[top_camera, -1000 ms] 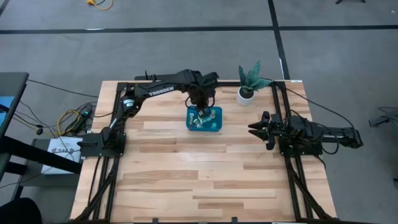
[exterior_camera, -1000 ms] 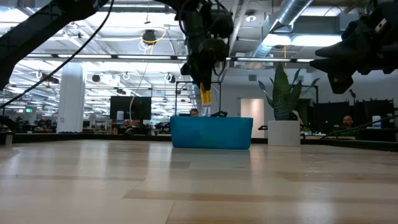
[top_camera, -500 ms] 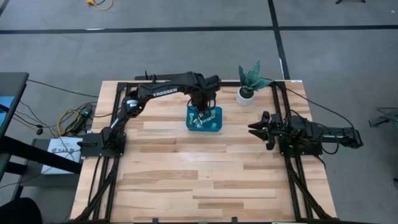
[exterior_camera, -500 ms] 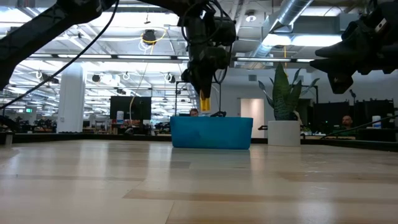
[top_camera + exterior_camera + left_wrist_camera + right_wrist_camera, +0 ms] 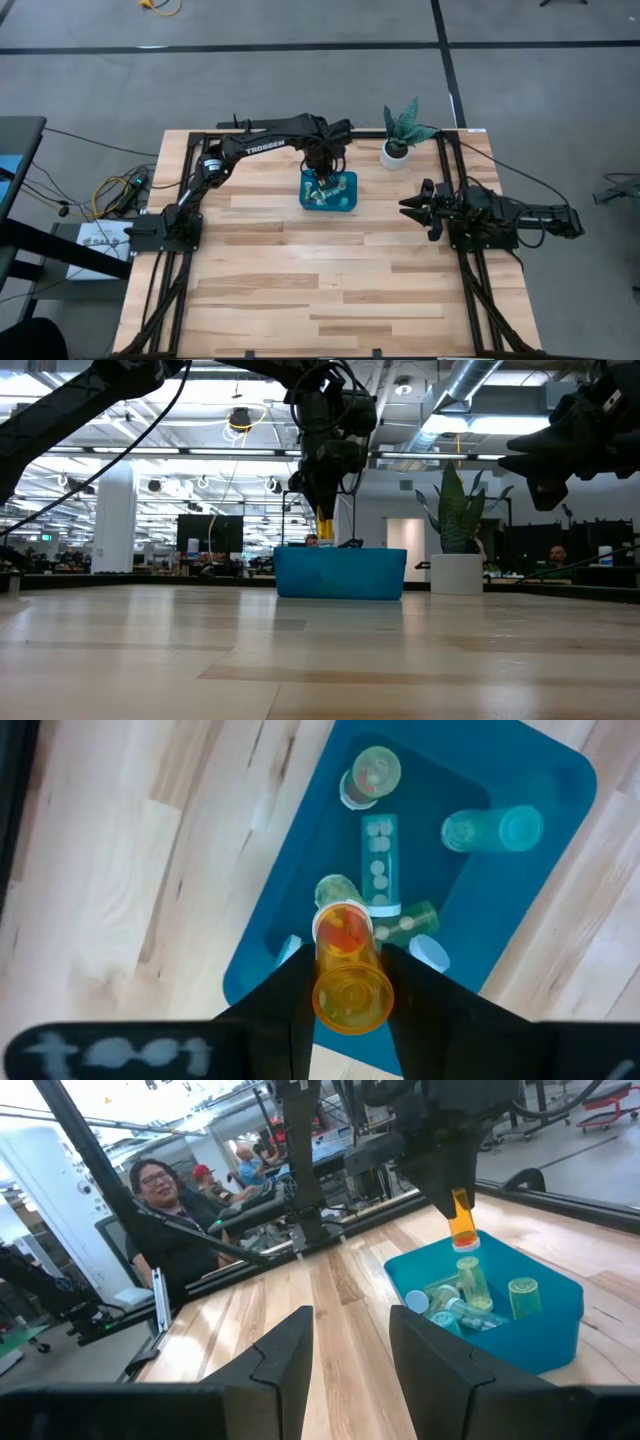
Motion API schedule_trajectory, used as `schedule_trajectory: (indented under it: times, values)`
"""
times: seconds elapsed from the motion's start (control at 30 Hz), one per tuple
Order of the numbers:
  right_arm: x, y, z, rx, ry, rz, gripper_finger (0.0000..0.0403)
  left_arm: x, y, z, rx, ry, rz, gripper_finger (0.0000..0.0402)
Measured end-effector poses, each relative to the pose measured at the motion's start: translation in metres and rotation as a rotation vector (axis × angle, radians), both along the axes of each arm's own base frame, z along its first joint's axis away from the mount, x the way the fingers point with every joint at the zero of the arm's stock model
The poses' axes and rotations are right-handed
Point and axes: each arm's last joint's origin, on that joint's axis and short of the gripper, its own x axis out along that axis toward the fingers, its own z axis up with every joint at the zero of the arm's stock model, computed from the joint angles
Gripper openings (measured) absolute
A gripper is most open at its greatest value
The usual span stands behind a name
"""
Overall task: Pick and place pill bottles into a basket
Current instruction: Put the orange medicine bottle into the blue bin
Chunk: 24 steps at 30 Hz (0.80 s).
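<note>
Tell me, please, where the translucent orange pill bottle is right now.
The translucent orange pill bottle is clamped in the left gripper, hanging above the teal-blue rectangular basket at the table's far middle, beside the white potted plant.

Light wooden table (image 5: 300, 290)
The teal basket (image 5: 346, 203) sits near its far edge; a white potted plant (image 5: 398, 148) stands just right of the basket.

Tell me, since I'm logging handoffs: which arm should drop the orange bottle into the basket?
Left. Its tool already grips the orange bottle directly above the basket; the right tool waits open off to the side.
</note>
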Motion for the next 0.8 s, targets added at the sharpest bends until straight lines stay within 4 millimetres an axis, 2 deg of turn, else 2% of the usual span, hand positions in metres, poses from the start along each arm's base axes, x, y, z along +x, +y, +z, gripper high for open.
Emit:
schedule_trajectory:
  times: [0.8]
  values:
    - [0.0000, 0.0000, 0.0000, 0.000, 0.000, 0.001, 0.0129, 0.0014, 0.0010, 0.0003, 0.005, -0.017, 0.004, 0.0087]
